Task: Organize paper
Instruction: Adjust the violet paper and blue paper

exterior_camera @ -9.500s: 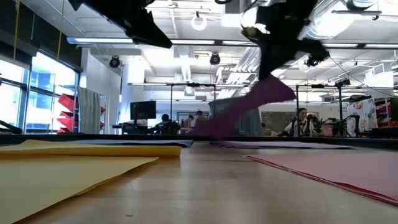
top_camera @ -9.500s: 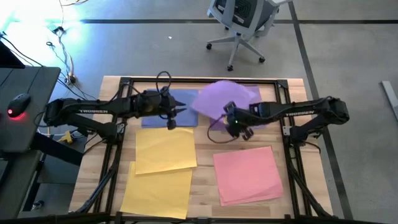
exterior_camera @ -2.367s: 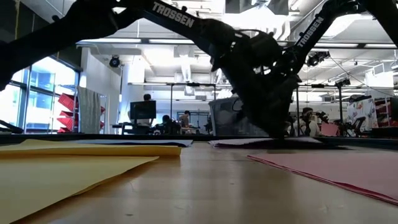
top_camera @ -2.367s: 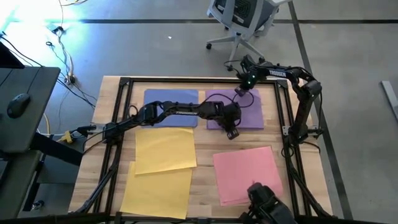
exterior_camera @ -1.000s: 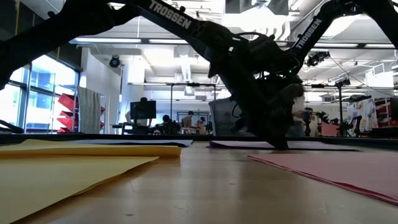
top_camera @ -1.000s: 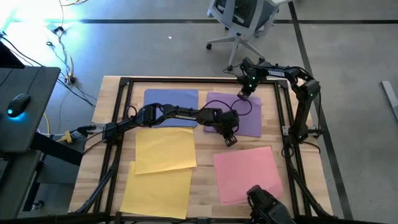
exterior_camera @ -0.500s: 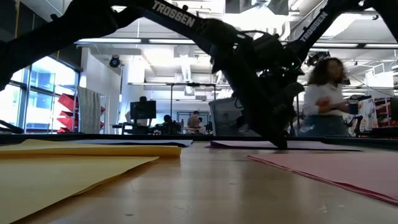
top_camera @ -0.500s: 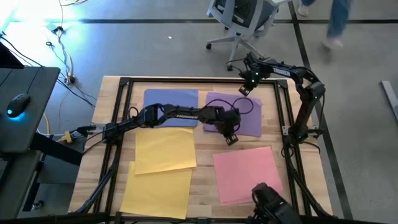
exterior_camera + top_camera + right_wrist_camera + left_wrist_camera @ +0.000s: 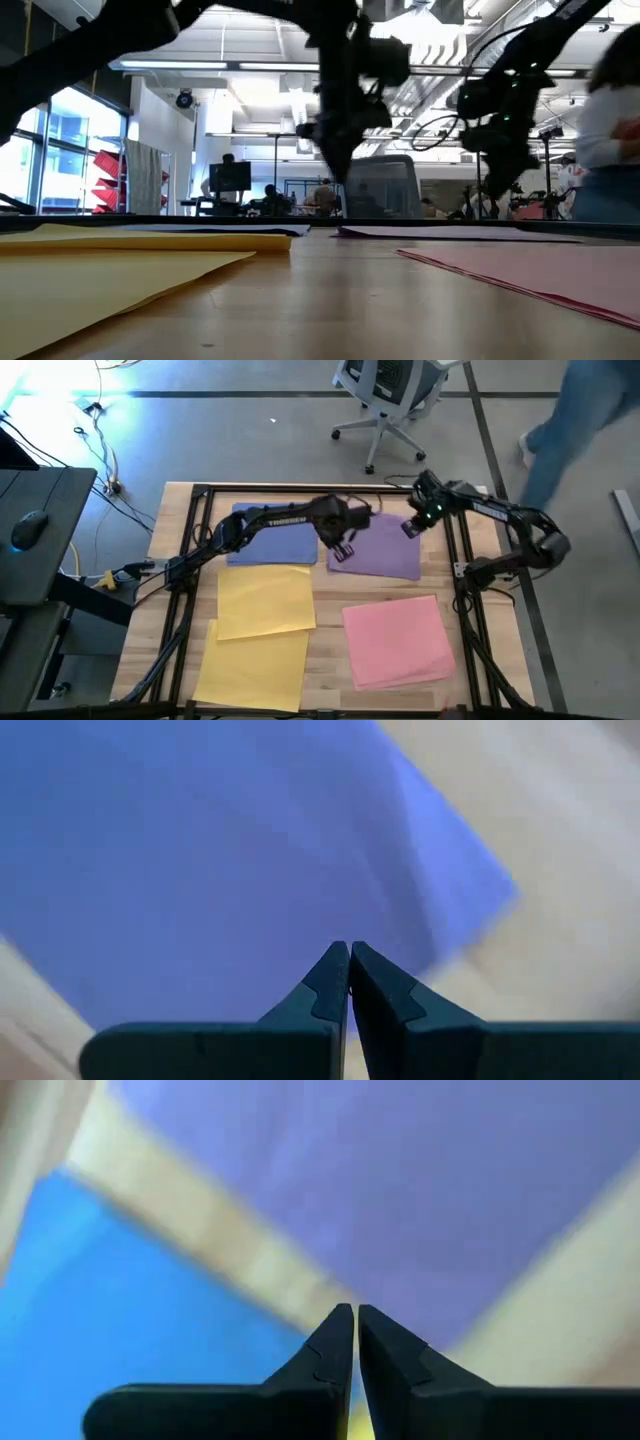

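A: Purple sheet (image 9: 378, 546) lies flat at the far right of the table (image 9: 330, 650), periwinkle sheet (image 9: 272, 533) just beside it at far left. Yellow sheets (image 9: 262, 630), 2 visible and overlapping, sit near left. Pink sheets (image 9: 398, 640) near right, edges slightly fanned, count unclear.

B: Grippers?

A: Left gripper (image 9: 342, 546) hangs over the gap between periwinkle and purple, fingers pressed together, holding nothing. Right gripper (image 9: 417, 523) is above the purple sheet's far right corner, likewise closed and empty; its wrist view shows purple paper (image 9: 230, 850) under the fingertips.

B: How will the paper handle?

A: My guess: very light, limp, no stiffness once lifted. It will sag and catch air. Smooth on wood, so it likely slides under a sideways push. Creases easily.

B: Where to take hold?

A: At a corner or free edge, probably. Flat sheets give closed fingers nothing to bite, so the fingers must part, then pinch an edge nudged up. The yellow overlap and fanned pink edges look like the easiest starts.
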Robot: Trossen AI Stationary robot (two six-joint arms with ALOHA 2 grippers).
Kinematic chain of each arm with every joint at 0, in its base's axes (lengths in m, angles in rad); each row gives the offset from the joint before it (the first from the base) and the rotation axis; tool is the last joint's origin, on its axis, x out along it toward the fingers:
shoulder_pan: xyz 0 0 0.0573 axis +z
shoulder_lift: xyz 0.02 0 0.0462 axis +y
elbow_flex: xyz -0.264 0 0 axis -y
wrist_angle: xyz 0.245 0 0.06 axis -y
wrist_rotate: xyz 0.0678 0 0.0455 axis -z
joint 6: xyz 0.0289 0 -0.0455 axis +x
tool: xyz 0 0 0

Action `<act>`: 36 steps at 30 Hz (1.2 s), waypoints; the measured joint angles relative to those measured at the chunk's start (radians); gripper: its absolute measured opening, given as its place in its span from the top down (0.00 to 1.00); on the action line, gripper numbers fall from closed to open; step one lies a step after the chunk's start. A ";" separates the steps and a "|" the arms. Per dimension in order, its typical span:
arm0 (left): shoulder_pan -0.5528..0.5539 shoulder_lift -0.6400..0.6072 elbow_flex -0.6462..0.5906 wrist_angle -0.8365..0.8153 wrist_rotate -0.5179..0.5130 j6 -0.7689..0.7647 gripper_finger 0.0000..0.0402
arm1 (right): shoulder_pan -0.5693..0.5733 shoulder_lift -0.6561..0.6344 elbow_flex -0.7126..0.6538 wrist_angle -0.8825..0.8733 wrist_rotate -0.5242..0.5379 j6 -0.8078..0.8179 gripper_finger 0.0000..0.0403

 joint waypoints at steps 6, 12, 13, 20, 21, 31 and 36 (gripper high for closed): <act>0.100 0.040 0.001 0.000 0.050 0.040 1.00 | 0.030 -0.024 -0.130 -0.020 0.012 0.141 1.00; 0.149 0.081 0.001 -0.023 0.102 0.084 1.00 | 0.062 -0.023 -0.160 -0.013 0.080 0.196 1.00; 0.153 0.093 0.001 -0.022 0.120 0.090 1.00 | 0.065 -0.023 -0.160 -0.007 0.080 0.206 1.00; 0.141 0.156 0.005 -0.021 0.150 0.124 1.00 | 0.067 0.012 -0.185 0.090 0.030 0.263 1.00; 0.136 0.161 0.006 -0.021 0.150 0.129 1.00 | 0.067 0.025 -0.196 0.114 0.015 0.273 1.00; 0.119 0.161 0.005 -0.010 0.139 0.094 1.00 | 0.068 0.056 -0.186 0.188 -0.016 0.279 1.00; 0.117 0.161 0.004 -0.008 0.149 0.082 1.00 | 0.067 0.057 -0.181 0.243 -0.012 0.278 1.00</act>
